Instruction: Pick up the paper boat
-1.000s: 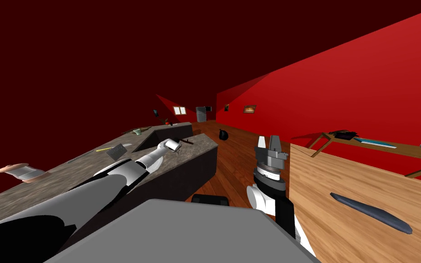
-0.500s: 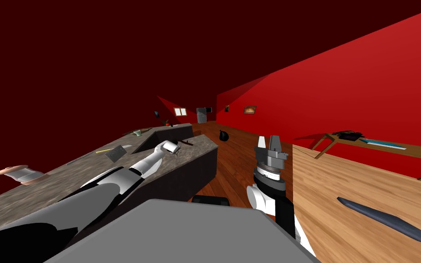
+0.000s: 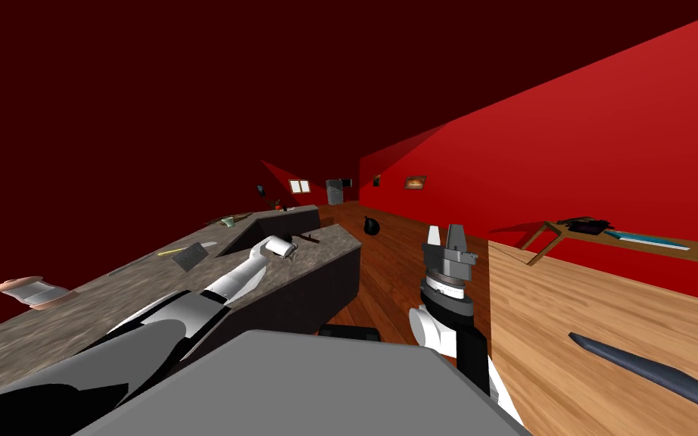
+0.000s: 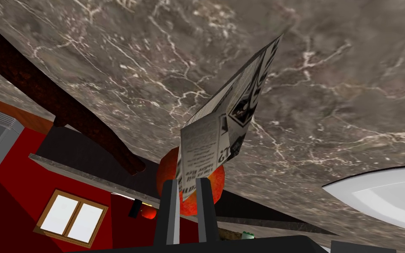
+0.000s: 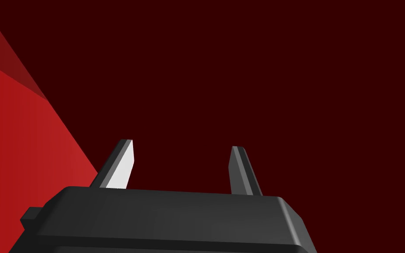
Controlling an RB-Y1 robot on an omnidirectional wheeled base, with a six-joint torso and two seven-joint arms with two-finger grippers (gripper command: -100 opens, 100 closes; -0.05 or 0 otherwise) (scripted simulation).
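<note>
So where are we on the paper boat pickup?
Done: left gripper is at the marble counter, fingers shut on the newsprint paper boat. In hand: that grasp. Left: lifting it clear; whether it is off the counter yet, I cannot tell. Idle: right gripper, open.

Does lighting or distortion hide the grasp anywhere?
Head view: wide lens splays the walls, left gripper small. Left wrist view: evenly lit, paper boat pinched, clear against the counter. Right wrist view: dim, right gripper open, one finger lit.
</note>
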